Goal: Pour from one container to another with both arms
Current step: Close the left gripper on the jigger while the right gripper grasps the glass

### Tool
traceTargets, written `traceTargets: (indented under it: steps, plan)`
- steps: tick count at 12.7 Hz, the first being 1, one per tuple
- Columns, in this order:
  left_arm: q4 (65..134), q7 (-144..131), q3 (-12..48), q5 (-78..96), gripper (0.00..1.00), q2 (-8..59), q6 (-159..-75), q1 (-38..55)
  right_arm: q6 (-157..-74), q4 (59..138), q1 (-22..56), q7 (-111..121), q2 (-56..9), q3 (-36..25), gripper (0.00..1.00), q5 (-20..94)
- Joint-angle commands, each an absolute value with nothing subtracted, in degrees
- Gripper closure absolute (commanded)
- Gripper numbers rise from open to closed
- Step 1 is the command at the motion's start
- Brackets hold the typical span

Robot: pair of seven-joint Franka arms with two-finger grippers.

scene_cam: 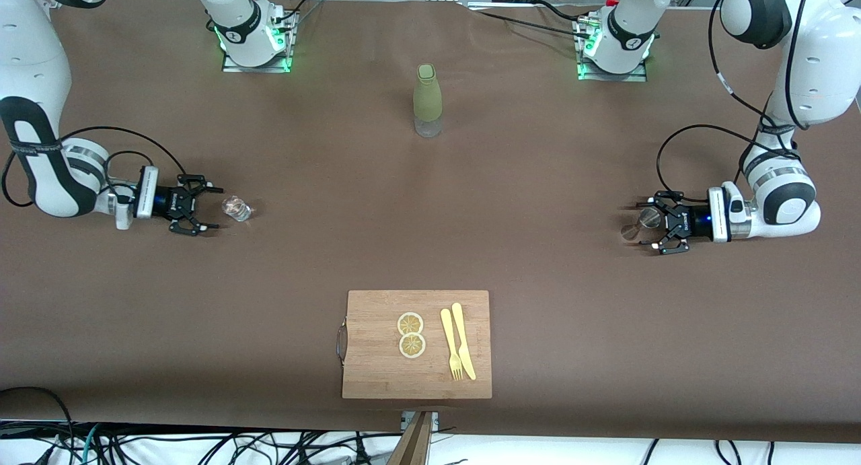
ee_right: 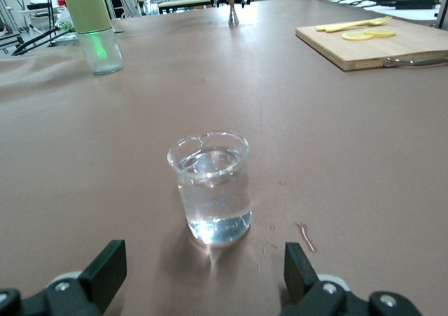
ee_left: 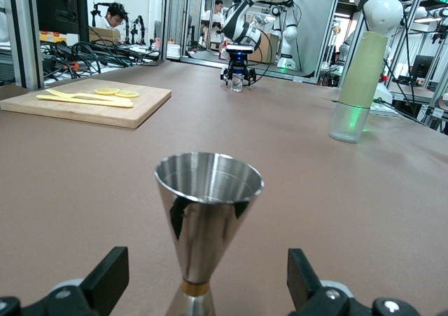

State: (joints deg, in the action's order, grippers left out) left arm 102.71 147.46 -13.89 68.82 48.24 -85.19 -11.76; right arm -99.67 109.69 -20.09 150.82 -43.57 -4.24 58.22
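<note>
Toward the right arm's end of the brown bench [scene_cam: 538, 249], the right pincer [scene_cam: 202, 210] sits low with its jaws spread wide, grasping nothing; a small clear beaker [scene_cam: 236, 208] partly filled with water stands upright just in front of its fingertips, not touched. In the right wrist view the beaker [ee_right: 211, 188] stands between and ahead of the two black fingers [ee_right: 105, 267], apart from both. Toward the left arm's end, the left pincer [scene_cam: 651, 225] is likewise released, its open jaws standing to either side of a steel jigger [scene_cam: 640, 223] that stands upright on the bench; the left wrist view shows the jigger [ee_left: 204, 226] centred in the gap with clear space to each finger [ee_left: 110, 275]. Midway between the two arm bases stands a tall bottle [scene_cam: 427, 100] with a pale green sleeve and a clear bottom. Nearer the front camera lies a wooden cutting board [scene_cam: 377, 357] with a metal handle, carrying two lemon slices [scene_cam: 411, 334], a yellow fork [scene_cam: 451, 344] and a yellow knife [scene_cam: 463, 340] side by side.
</note>
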Motion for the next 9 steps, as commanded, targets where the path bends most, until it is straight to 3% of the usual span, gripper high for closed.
traceTargets:
  steps: [1,4,9]
  plan:
    - [104.1,152.0,-13.9,69.5,0.01,49.3,-84.6,-12.0,-99.5,110.1,-20.8,153.1,-43.6,-2.4,0.0,59.9]
    - [104.2,152.1,-14.0,69.5,0.14,49.3,-83.7,-12.0,-99.4,110.2,-20.8,154.5,-44.5,-1.4,0.0,59.9]
    - [104.2,151.9,-14.2,69.3,0.13,49.2,-82.2,-12.1,-99.1,110.5,-20.8,156.8,-46.1,0.2,0.0,60.1]
